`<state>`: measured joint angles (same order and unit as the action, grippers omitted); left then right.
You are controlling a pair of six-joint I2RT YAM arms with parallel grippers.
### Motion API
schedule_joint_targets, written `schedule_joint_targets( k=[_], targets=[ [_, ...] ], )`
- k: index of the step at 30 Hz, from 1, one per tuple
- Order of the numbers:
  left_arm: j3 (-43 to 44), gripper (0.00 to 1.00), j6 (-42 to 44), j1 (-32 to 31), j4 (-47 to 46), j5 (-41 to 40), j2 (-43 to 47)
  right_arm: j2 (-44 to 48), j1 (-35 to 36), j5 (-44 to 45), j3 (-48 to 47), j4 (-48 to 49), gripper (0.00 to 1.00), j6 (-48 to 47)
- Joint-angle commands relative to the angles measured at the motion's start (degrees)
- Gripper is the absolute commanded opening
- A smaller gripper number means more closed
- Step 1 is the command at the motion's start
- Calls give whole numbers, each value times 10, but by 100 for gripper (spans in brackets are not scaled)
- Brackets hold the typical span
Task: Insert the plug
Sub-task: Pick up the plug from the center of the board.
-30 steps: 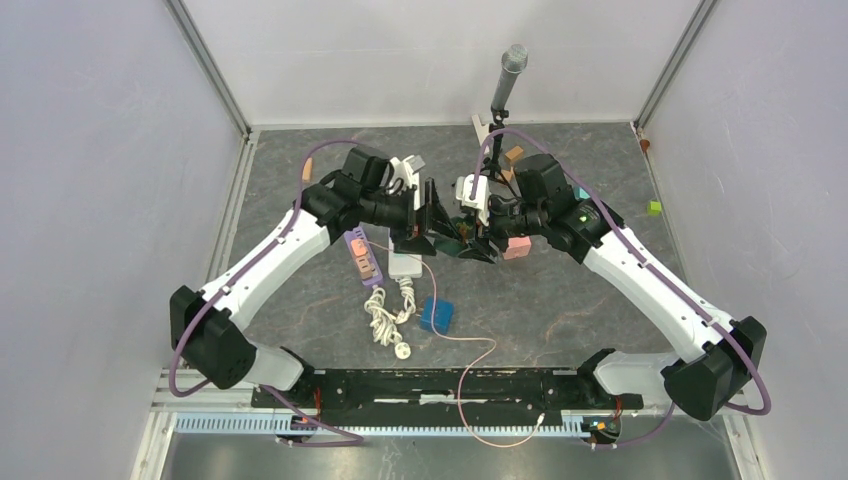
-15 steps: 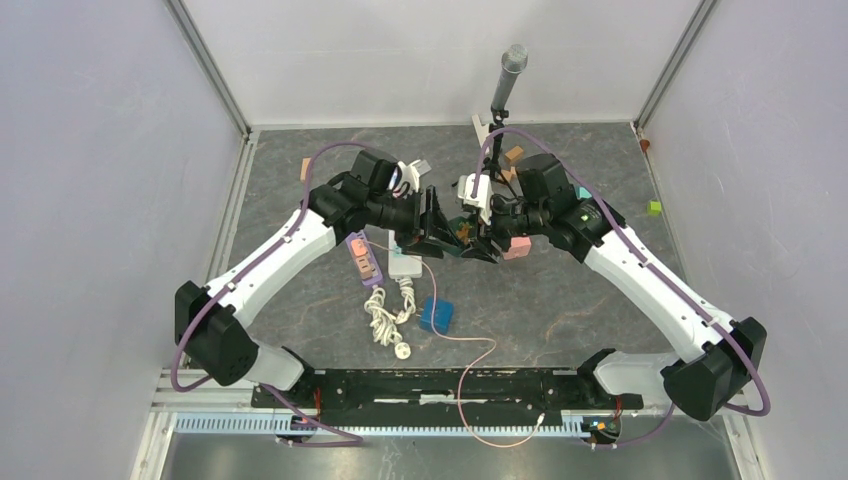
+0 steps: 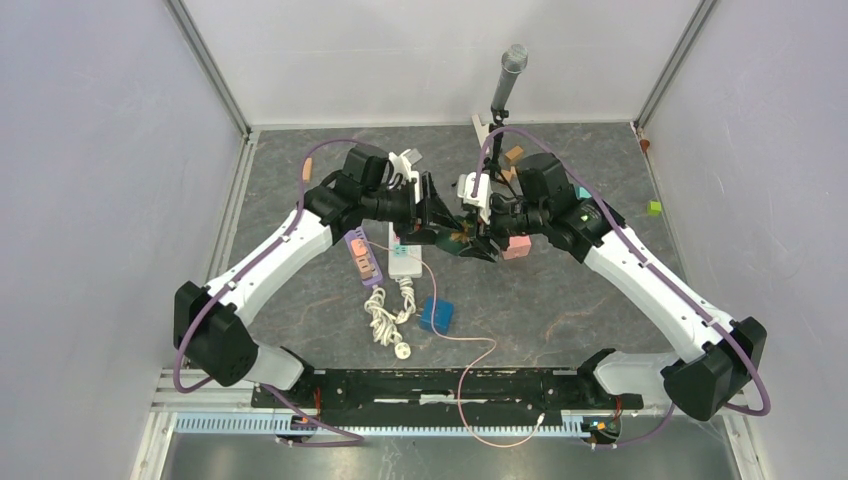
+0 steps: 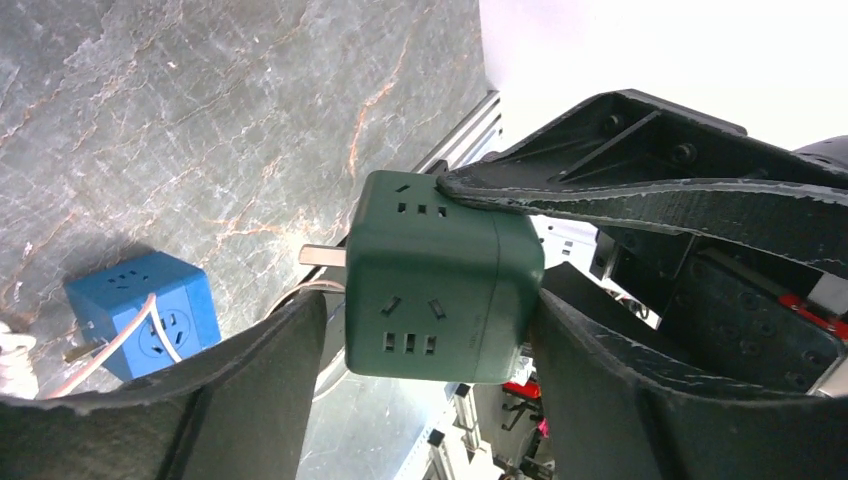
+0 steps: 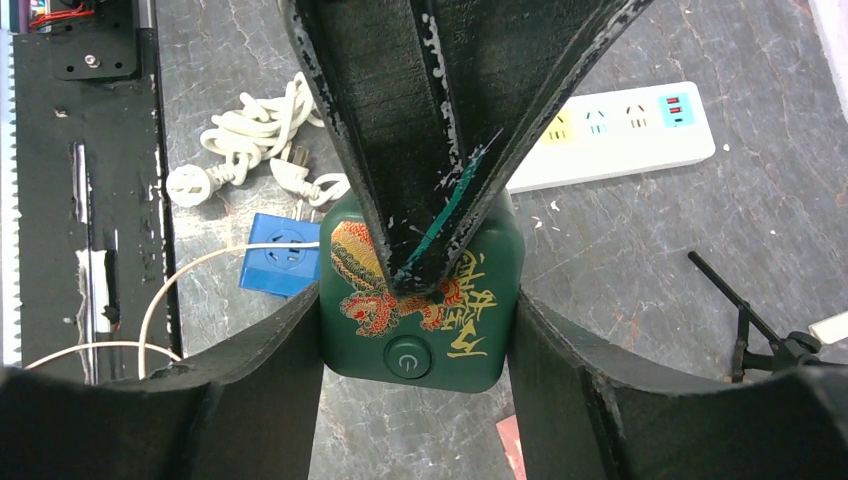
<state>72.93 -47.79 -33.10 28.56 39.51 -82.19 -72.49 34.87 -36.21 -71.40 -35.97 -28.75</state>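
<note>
Moved: left hand [image 3: 438, 220] is shifted closer around green cube socket [image 4: 440, 285]
Right hand [image 5: 415, 345]: clenched on green cube socket, held above worktop [image 5: 700, 260]
Left hand grip: cannot be told

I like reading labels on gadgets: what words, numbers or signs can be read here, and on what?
Power symbol: on the round button of the green cube.
Gold characters beside its dragon picture: too stylised to read.
Faint print on the cube's side: too small to read.
On the white power strip: no legible text.
</note>
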Motion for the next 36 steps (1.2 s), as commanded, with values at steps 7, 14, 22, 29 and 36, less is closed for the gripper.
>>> schedule_joint_targets(
  k=[7, 14, 22, 29, 36],
  targets=[
    [9, 30, -26, 2, -55, 40, 2, 1, 3, -13, -9, 42, 7, 10],
    [9, 3, -23, 2, -56, 39, 2, 4, 3, -5, 1, 61, 55, 16],
    [14, 2, -27, 2, -59, 45, 2, -17, 2, -15, 0, 79, 77, 42],
    [15, 2, -28, 5, -60, 46, 6, -27, 3, -16, 27, 118, 94, 64],
    [14, 2, -35, 9, -69, 49, 10, -33, 3, -9, 38, 117, 88, 57]
  ],
)
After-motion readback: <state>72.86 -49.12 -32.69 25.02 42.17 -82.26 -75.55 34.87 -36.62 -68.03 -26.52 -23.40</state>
